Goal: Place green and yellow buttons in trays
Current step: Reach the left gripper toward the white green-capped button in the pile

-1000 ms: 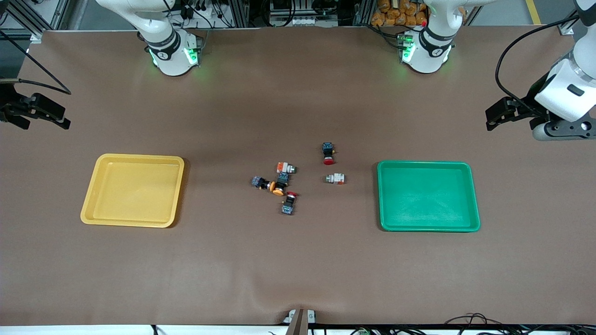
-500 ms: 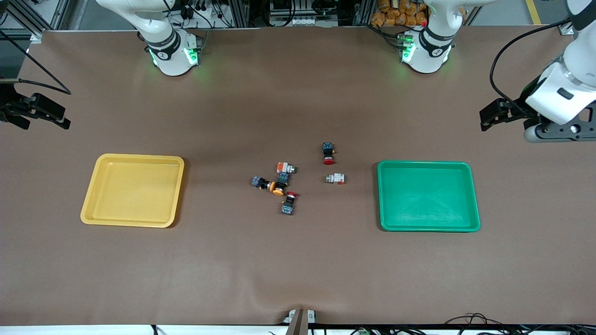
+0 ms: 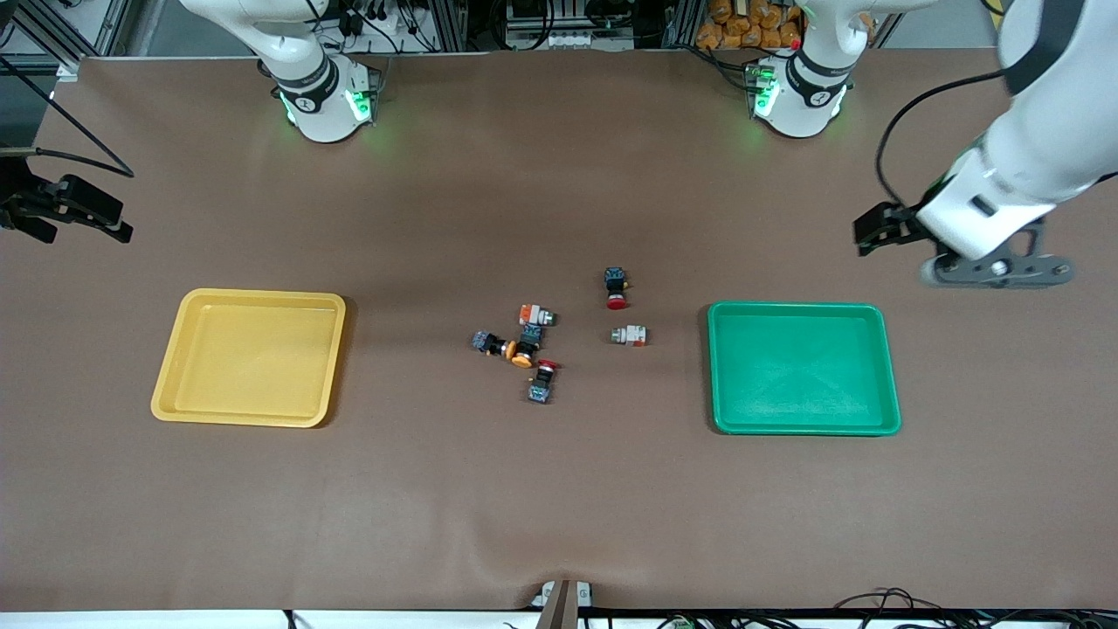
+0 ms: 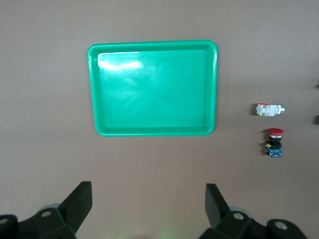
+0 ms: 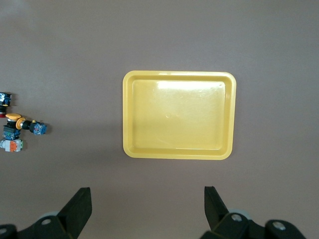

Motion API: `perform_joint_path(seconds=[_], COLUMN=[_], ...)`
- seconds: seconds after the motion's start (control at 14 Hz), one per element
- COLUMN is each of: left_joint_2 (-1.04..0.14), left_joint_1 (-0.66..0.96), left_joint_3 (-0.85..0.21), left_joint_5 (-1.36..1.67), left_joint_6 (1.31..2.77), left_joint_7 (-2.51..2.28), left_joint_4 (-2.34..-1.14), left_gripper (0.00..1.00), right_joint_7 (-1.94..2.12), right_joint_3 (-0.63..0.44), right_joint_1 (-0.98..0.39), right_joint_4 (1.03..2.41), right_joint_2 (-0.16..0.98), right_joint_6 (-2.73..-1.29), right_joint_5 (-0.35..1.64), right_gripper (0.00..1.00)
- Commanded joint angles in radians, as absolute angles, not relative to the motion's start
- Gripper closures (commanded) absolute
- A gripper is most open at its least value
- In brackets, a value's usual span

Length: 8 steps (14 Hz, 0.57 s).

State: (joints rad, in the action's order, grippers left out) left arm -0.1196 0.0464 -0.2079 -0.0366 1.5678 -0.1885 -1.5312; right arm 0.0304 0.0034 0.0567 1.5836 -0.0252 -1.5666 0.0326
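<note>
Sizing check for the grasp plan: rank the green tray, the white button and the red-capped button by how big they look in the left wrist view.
1. green tray, by far the largest.
2-3. red-capped button and white button: they look about alike, so no ranking between them.

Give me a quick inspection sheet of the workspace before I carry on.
Surface: brown table, slightly rippled at the camera's edge.
Job's things: yellow tray and green tray both empty; white-bodied switch, second white-bodied switch, two orange-capped switches bunched mid-table.
Clutter: two red-capped switches.
Grippers: left gripper open, over bare table by the green tray; right gripper open, waiting at its table end.
Cables: black cable on the left arm.
Surroundings: equipment racks by the robot bases.
</note>
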Motion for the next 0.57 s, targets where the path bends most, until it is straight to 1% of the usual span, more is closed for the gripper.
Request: perform_joint_path(seconds=[0.0, 0.29, 0.43, 0.5], left_joint_2=[-0.172, -0.274, -0.311, -0.342], left_joint_1=[0.095, 0.208, 0.286, 0.314], left_joint_3=[-0.21, -0.21, -0.21, -0.21], left_joint_5=[-0.041, -0.043, -0.049, -0.051], left_joint_6=[1.609, 1.698, 1.802, 1.843], left_joint_7=[-0.241, -0.378, -0.47, -0.526], left_joint_4=[-1.526, -1.537, -1.597, -1.606], left_gripper=[0.0, 0.0, 0.0, 0.0], right_joint_7=[0.021, 0.02, 0.02, 0.02], right_joint_3=[0.018, 0.018, 0.018, 0.018], right_joint_1=[0.074, 0.071, 0.072, 0.074], right_joint_4=[1.597, 1.595, 1.597, 1.597], right_joint_2=[-0.04, -0.04, -0.04, -0.04], right_joint_6=[-1.568, -1.569, -1.569, -1.568], right_joint_5=[0.048, 0.048, 0.048, 0.048], right_gripper=[0.0, 0.0, 0.0, 0.0])
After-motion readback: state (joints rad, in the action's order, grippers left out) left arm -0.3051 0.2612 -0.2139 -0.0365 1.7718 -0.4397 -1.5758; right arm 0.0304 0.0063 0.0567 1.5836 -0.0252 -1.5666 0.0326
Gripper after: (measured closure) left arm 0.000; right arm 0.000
